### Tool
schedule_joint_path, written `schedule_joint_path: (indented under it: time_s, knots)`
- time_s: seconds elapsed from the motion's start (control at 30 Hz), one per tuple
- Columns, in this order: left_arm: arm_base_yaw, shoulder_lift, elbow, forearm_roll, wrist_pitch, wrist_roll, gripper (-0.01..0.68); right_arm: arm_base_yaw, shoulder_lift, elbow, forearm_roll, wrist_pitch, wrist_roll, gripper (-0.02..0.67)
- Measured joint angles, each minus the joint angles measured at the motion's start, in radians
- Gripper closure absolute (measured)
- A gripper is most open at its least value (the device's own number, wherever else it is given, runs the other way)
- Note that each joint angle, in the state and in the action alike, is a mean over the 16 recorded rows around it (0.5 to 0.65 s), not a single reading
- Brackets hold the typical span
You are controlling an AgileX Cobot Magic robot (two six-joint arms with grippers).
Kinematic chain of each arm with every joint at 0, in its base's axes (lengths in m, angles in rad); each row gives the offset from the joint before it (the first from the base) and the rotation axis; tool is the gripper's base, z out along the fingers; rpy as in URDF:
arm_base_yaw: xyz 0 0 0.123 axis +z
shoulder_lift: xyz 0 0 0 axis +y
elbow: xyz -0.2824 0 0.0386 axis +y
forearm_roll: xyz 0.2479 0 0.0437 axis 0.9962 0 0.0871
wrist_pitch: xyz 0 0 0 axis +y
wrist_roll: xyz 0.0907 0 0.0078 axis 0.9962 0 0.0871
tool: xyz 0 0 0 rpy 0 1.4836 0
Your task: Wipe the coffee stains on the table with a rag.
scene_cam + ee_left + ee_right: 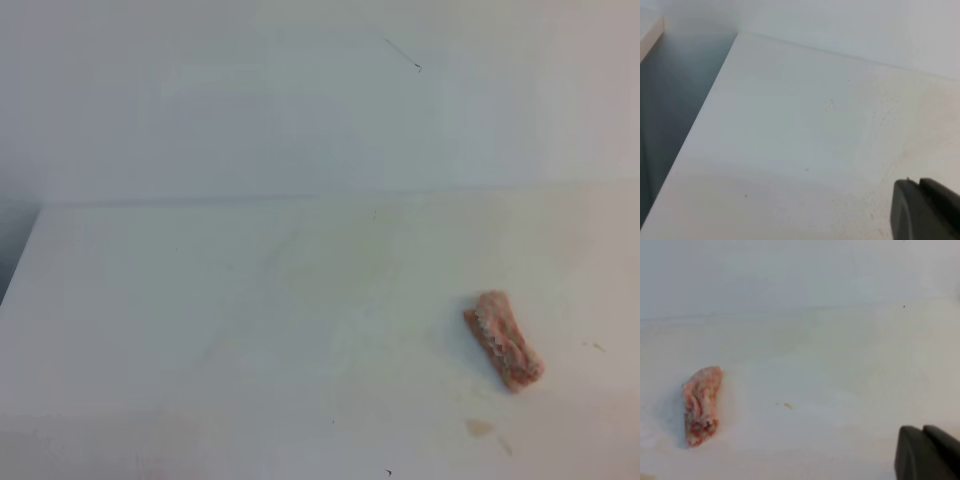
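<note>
The rag (503, 340) lay bunched and unheld on the table (200, 300), a small tan coffee stain (479, 428) just in front of it. Wiping looked finished or paused; resuming would call for regrasping. The right gripper (927, 452) sat closed, empty; the left gripper's (925, 210) state I could not tell.

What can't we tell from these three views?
- Both arms: outside the exterior high view, which shows only the table, the rag and a small coffee stain.
- Left claw: cut off by the left wrist view's bottom-right corner; open or shut unclear.
- Right claw: cropped likewise in the right wrist view.
- Large stain: too pale and blurred to outline.
</note>
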Motion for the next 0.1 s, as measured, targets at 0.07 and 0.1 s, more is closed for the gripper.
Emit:
schedule_joint_path:
  time_s: [0.07,0.1]
  knots:
    - [0.000,0.000,0.000,0.000,0.000,0.000,0.674,0.000,0.000,0.000,0.000,0.000,0.000,0.653]
    - [0.000,0.000,0.000,0.000,0.000,0.000,0.674,0.000,0.000,0.000,0.000,0.000,0.000,0.653]
